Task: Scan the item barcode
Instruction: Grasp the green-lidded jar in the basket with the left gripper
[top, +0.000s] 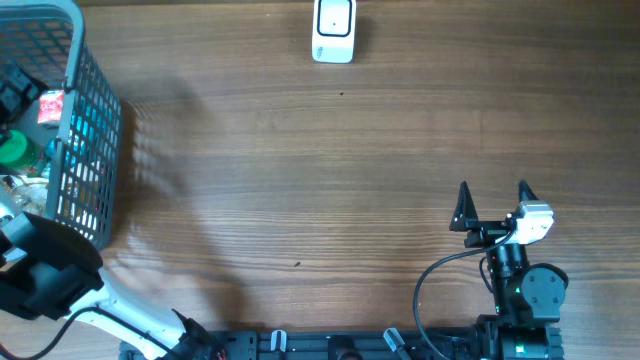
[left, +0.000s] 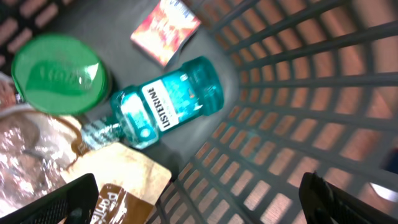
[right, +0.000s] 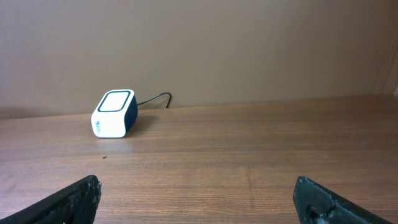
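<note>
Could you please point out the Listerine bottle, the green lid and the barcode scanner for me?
Listerine bottle (left: 160, 106): left wrist view, on its white label.
green lid (left: 57, 73): left wrist view, centre of its top.
barcode scanner (top: 333, 28): overhead view, on its white top face.

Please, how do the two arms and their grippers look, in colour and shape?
The right arm is black, with a small green light and a whitish block at the wrist. A black cable loops beside it. The right gripper has two black, pointed fingers. The left arm has a white link and a bulky black part. The left gripper is black too.
</note>
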